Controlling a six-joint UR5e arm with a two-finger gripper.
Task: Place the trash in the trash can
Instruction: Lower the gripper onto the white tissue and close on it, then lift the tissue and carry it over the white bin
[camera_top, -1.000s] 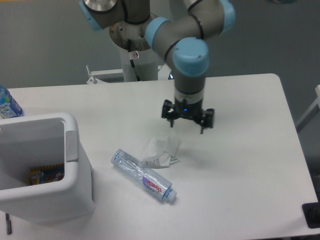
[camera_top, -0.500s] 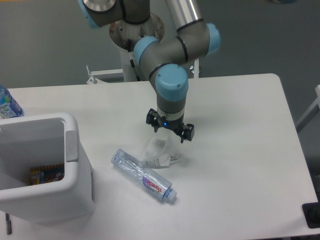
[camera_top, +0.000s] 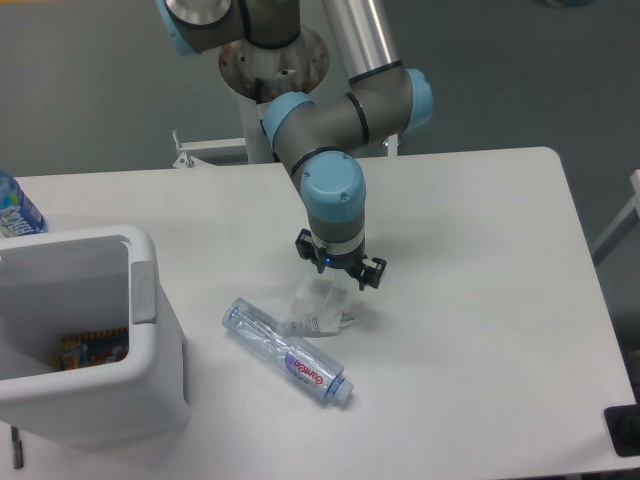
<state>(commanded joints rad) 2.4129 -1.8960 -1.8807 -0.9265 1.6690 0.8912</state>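
While the spread claw (camera_top: 338, 272) hovers, the crumpled white wrapper (camera_top: 318, 306) (translucent-edged) touches the crushed bottle (camera_top: 287, 351).

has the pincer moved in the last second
Yes. The pincer has moved down towards the table and now sits just above the wrapper, which lies where it was beside the bottle.

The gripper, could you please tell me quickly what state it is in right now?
Gripper: open, holding nothing, poised just above the crumpled white wrapper.
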